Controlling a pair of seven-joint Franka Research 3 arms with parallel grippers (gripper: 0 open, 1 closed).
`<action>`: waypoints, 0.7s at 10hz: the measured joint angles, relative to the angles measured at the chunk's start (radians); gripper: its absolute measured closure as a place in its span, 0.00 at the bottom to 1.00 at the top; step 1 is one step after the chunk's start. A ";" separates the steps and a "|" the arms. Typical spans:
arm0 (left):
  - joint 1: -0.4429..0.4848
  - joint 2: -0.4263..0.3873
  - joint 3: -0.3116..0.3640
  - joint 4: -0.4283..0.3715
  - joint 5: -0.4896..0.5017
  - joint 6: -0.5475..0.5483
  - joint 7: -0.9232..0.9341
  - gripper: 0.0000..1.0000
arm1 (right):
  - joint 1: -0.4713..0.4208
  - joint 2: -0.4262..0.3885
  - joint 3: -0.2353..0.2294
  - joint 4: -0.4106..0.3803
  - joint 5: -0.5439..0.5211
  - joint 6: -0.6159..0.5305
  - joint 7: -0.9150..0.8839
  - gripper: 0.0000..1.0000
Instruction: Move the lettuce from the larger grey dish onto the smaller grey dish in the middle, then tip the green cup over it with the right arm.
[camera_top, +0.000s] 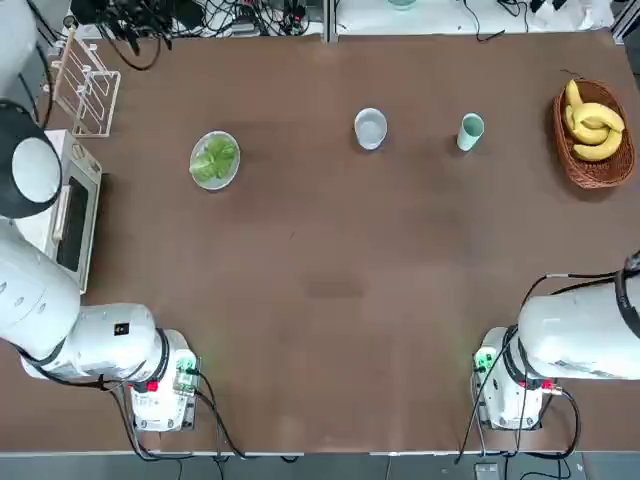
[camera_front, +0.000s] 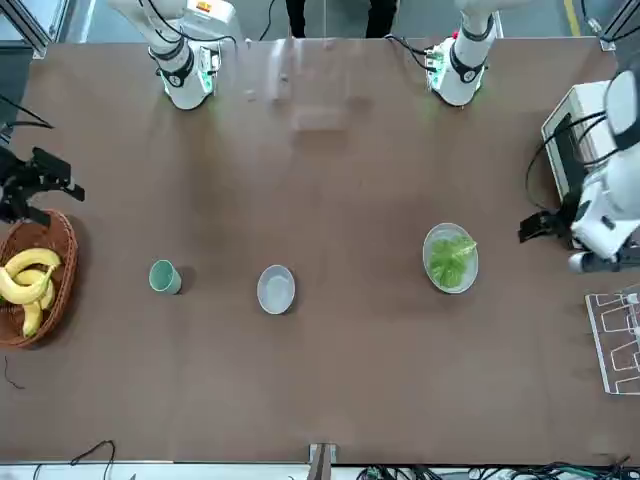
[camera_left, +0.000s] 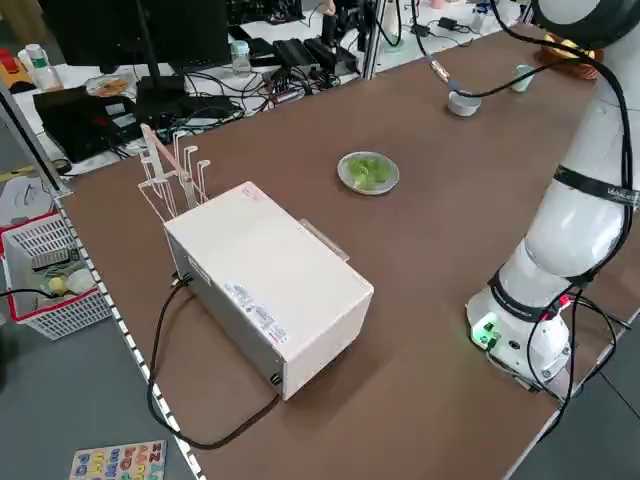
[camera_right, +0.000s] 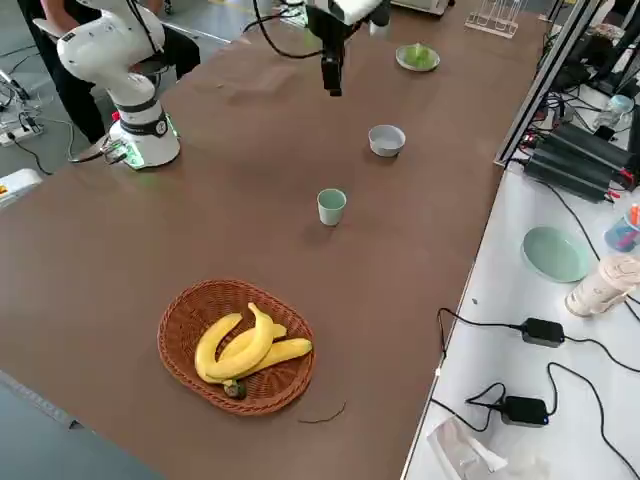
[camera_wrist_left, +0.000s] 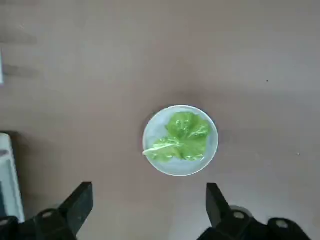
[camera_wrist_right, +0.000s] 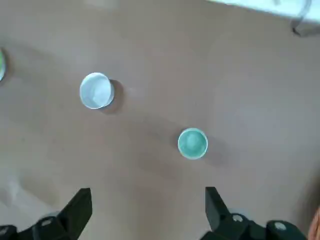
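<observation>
The lettuce (camera_top: 215, 158) lies on the larger grey dish (camera_top: 231, 173) at the table's far left. The smaller grey dish (camera_top: 370, 128) stands in the far middle, and the green cup (camera_top: 470, 131) stands upright to its right. High above the plate, my left gripper (camera_wrist_left: 147, 207) is open and holds nothing; the lettuce (camera_wrist_left: 182, 136) and the dish (camera_wrist_left: 180, 171) show beyond its fingers. My right gripper (camera_wrist_right: 147, 210) is open and holds nothing too, high over the table, with the cup (camera_wrist_right: 192, 143) and the bowl (camera_wrist_right: 96, 90) below it.
A wicker basket of bananas (camera_top: 595, 130) sits at the far right edge. A white oven (camera_top: 70, 215) and a white wire rack (camera_top: 85, 90) stand along the left side. The arms' bases (camera_top: 165, 385) are at the near edge.
</observation>
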 joint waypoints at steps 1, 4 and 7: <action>-0.020 0.001 -0.011 -0.064 0.000 0.059 -0.088 0.02 | -0.046 0.003 -0.002 -0.063 0.069 0.058 -0.217 0.00; -0.042 0.006 -0.022 -0.281 0.000 0.285 -0.233 0.02 | -0.154 0.067 -0.003 -0.208 0.210 0.152 -0.792 0.00; -0.040 0.019 -0.020 -0.443 0.000 0.434 -0.310 0.04 | -0.237 0.214 -0.002 -0.259 0.371 0.157 -1.196 0.00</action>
